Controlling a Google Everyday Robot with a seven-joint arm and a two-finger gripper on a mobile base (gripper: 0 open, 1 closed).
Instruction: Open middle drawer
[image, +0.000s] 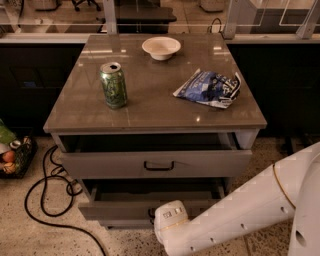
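Note:
The middle drawer (117, 209) is the low grey front under the top drawer, and it stands pulled out a little with a dark gap above it. Its small black handle (150, 214) just peeks out at the centre. My gripper (156, 218) is right at that handle, at the end of the white arm (235, 215) that reaches in from the lower right. The wrist housing (170, 220) covers the gripper's tip. The top drawer (157, 163), with its own black loop handle, also stands partly out.
On the cabinet top (150, 100) stand a green can (113, 85), a white bowl (161, 47) and a blue snack bag (210, 88). A black cable (47, 192) loops on the floor to the left, beside a basket (12, 155) of items.

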